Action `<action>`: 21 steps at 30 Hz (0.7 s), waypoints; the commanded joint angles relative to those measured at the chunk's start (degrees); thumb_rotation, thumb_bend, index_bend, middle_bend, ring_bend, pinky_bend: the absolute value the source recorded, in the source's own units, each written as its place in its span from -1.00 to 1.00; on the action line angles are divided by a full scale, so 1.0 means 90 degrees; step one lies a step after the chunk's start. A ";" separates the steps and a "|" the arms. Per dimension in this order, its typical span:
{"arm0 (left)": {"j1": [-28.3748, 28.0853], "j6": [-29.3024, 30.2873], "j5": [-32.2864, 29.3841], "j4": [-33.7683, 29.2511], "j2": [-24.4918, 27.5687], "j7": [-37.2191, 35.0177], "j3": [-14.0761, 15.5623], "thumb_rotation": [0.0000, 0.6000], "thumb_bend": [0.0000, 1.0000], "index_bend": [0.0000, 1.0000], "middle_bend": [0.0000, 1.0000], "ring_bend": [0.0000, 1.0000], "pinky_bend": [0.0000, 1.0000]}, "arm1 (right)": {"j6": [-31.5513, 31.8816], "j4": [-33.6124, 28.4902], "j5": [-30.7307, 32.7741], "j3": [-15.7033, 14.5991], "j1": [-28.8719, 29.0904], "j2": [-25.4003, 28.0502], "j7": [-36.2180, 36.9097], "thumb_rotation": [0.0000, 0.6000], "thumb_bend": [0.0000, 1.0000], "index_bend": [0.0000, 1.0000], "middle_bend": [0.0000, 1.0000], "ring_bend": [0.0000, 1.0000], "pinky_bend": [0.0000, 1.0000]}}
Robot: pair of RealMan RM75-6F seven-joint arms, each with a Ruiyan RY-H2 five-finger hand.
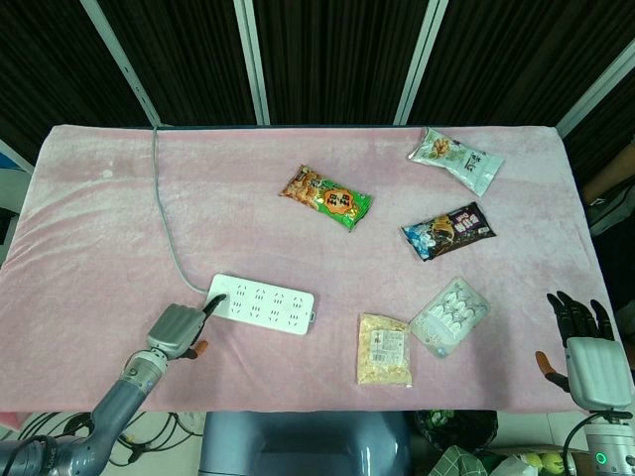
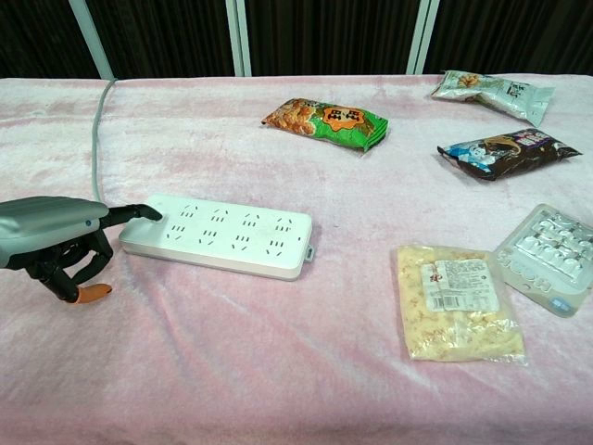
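I have one white power strip (image 2: 219,235) lying flat on the pink-covered bench (image 1: 89,218), its single grey cable (image 1: 159,198) running away to the far edge. My left hand (image 2: 51,243) sits at the strip's left end: one fingertip (image 2: 148,213) stretched out and touching that end, the rest curled under, holding nothing. My right hand (image 1: 585,347) hangs well right of the strip, past the bench edge, fingers spread and empty. Right of the strip I count three snack packets, a flat bag of yellowish food and a clear plastic tray.
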 commanded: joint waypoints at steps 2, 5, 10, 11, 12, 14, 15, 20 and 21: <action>-0.0029 -0.0094 -0.0036 0.0045 0.0019 0.0056 0.0064 1.00 -0.24 -0.62 0.51 0.61 0.70 | 0.0009 -0.0028 0.0015 -0.0007 -0.0020 0.0000 0.0030 1.00 -0.59 -0.77 -0.85 -0.74 -0.87; -0.0059 -0.0144 -0.0123 0.0070 0.0020 0.0138 0.0090 1.00 -0.24 -0.59 0.51 0.61 0.70 | 0.0008 -0.0030 0.0015 -0.0006 -0.0019 0.0003 0.0026 1.00 -0.59 -0.77 -0.85 -0.74 -0.87; -0.0054 -0.0044 -0.0100 0.0007 0.0025 0.0175 0.0067 1.00 -0.25 -0.63 0.51 0.61 0.70 | -0.0001 -0.0037 0.0028 -0.0003 -0.0018 0.0005 0.0029 1.00 -0.58 -0.77 -0.85 -0.74 -0.87; -0.0046 -0.0004 -0.0079 -0.0013 0.0028 0.0182 0.0063 1.00 -0.24 -0.67 0.51 0.61 0.70 | -0.0003 -0.0039 0.0025 -0.0006 -0.0018 0.0005 0.0027 1.00 -0.58 -0.77 -0.85 -0.74 -0.87; -0.0023 0.0077 -0.0027 -0.0050 0.0028 0.0167 0.0047 1.00 -0.25 -0.75 0.51 0.61 0.70 | -0.0009 -0.0036 0.0018 -0.0013 -0.0016 0.0003 0.0017 1.00 -0.58 -0.77 -0.85 -0.74 -0.87; 0.0036 0.0246 0.0121 -0.0114 0.0022 0.0088 0.0011 1.00 -0.24 -0.83 0.51 0.61 0.70 | -0.0018 -0.0039 0.0022 -0.0014 -0.0014 0.0000 0.0010 1.00 -0.58 -0.77 -0.85 -0.74 -0.87; 0.0078 0.0381 0.0254 -0.0150 0.0023 0.0027 -0.0021 1.00 -0.24 -0.84 0.51 0.61 0.70 | -0.0021 -0.0041 0.0026 -0.0014 -0.0014 -0.0001 0.0010 1.00 -0.58 -0.77 -0.85 -0.74 -0.87; 0.0332 0.1230 0.1074 -0.0257 -0.0014 -0.0280 -0.0186 1.00 -0.25 -0.85 0.47 0.58 0.70 | -0.0047 -0.0060 0.0069 -0.0006 -0.0012 0.0013 0.0025 1.00 -0.58 -0.77 -0.85 -0.74 -0.87; 0.0388 0.1396 0.1256 -0.0240 -0.0040 -0.0345 -0.0189 1.00 -0.27 -0.85 0.42 0.53 0.67 | -0.0053 -0.0063 0.0082 -0.0003 -0.0012 0.0016 0.0022 1.00 -0.58 -0.77 -0.85 -0.74 -0.87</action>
